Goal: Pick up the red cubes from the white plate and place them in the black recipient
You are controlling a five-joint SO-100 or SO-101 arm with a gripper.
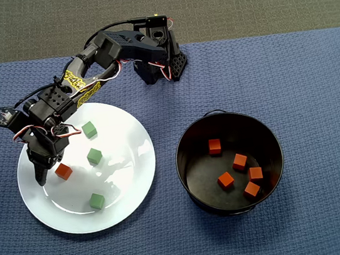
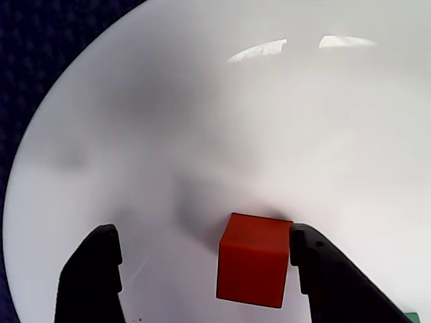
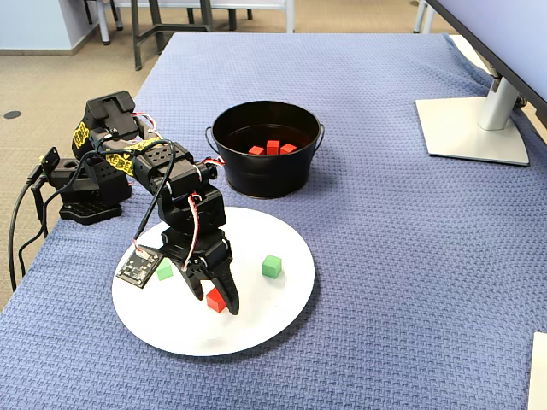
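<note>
My fingers (image 2: 313, 269) stand open around the last red cube (image 2: 252, 259) near the white plate's (image 1: 135, 170) left edge, one touching it; three green cubes (image 1: 94, 156) lie beside. Five red cubes (image 1: 239, 161) sit in the black pot (image 1: 187, 139). My arm (image 1: 94, 62) bends down over the plate.

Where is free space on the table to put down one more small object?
The blue cloth right of the black pot is bare, and the strip below the white plate and pot too. The plate's left part is crowded: end effector, red cube, green cubes nearby.
</note>
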